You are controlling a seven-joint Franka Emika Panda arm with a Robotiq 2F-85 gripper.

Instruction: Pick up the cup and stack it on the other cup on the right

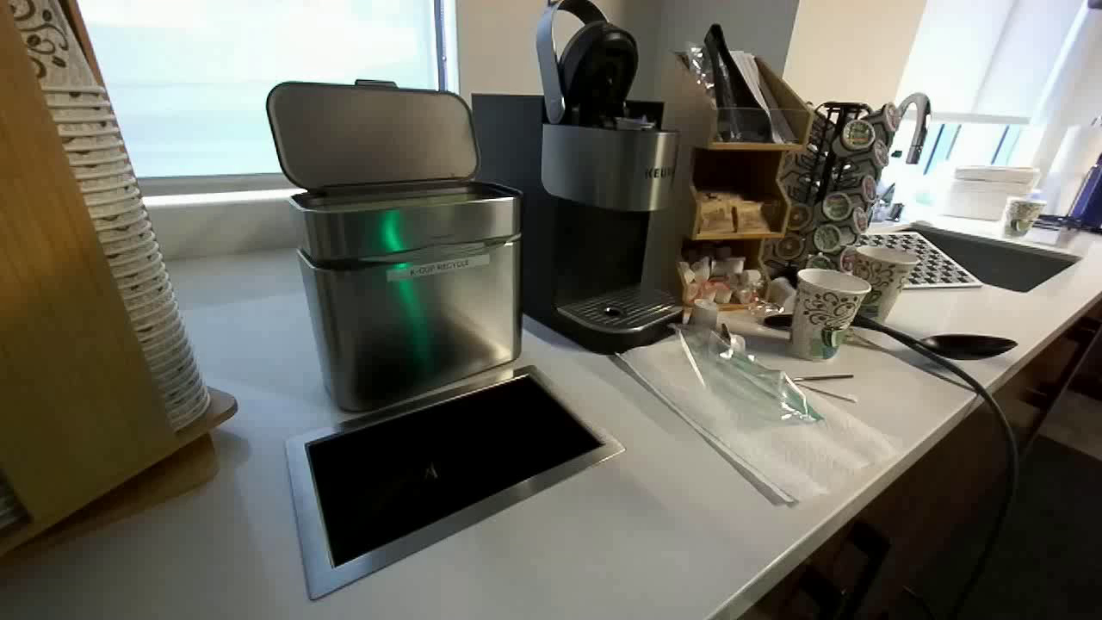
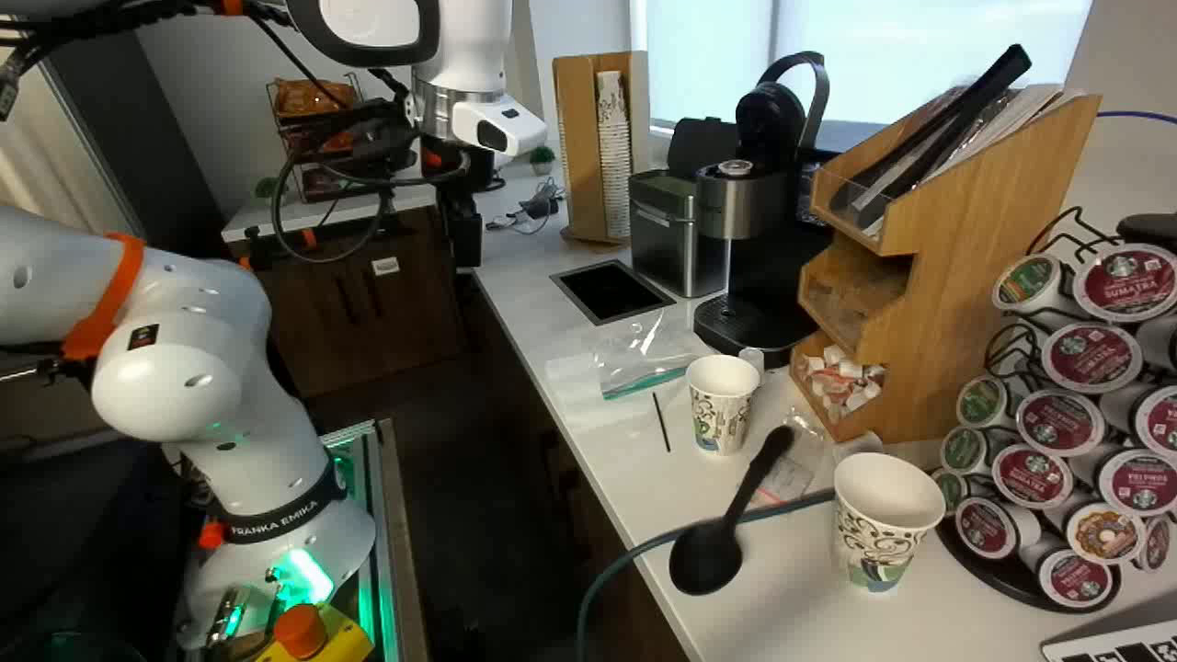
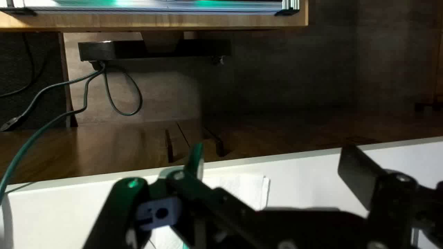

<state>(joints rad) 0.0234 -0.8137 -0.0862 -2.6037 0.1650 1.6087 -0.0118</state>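
The gripper [image 3: 275, 160] hangs in the air near the front edge of a white counter [image 2: 800, 611], its jaws spread wide apart. Behind the gripper, the white robot arm [image 2: 207, 322] stands on the side away from the counter. Lower than the gripper, a white paper towel [image 3: 238, 186] lies on the counter, showing between the jaws in the wrist view. A clear plastic bag [image 2: 634, 359] with a green seal rests on the towel. Near the towel, lower than the gripper, the cup [image 2: 722, 409] stands upright on the counter; it is white paper with a scrolling leaf print. The other cup [image 2: 885, 533], similarly printed, stands upright and apart from it, farther from the gripper. Beside the cups, below the gripper's height, lie a black spoon [image 2: 706, 559] and a dark cable [image 2: 634, 553]. Across the counter from the gripper stand a coffee maker [image 2: 745, 210] with its top raised and a metal bin [image 1: 413, 301] with its lid up; a rectangular opening [image 1: 456, 469] lies in front of the bin. Farther from the gripper are a wooden organiser [image 2: 975, 276], coffee pods [image 2: 1057, 423] near the other cup, and, past the bin, a wooden dispenser [image 2: 575, 156] holding stacked cups [image 2: 614, 165]
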